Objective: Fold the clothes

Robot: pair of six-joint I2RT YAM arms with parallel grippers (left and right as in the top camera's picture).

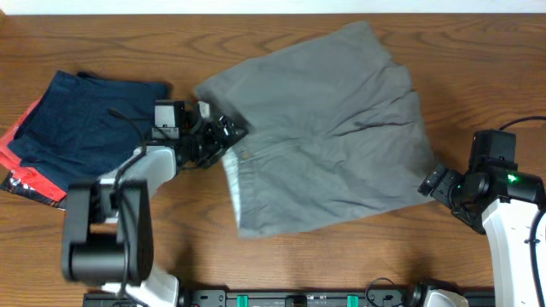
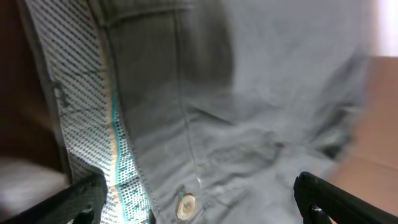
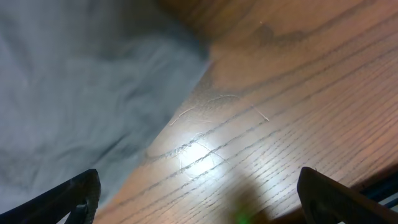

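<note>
The plain grey cotton shorts (image 1: 333,128) lie spread flat on the brown wooden worktop (image 1: 486,68). My left end effector (image 1: 220,136), spread at the waistband (image 1: 235,175), may pinch just one layer. My right end effector (image 1: 435,183), spread beside the cloth's edge, could close on bare wood.

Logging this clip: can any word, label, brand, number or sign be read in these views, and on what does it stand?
No text can be read in any view.
White marks on the red garment at far left: too small to read.
Button on the grey shorts: too blurred to show any lettering.
Waistband lining: a dotted and striped pattern, not lettering.
</note>
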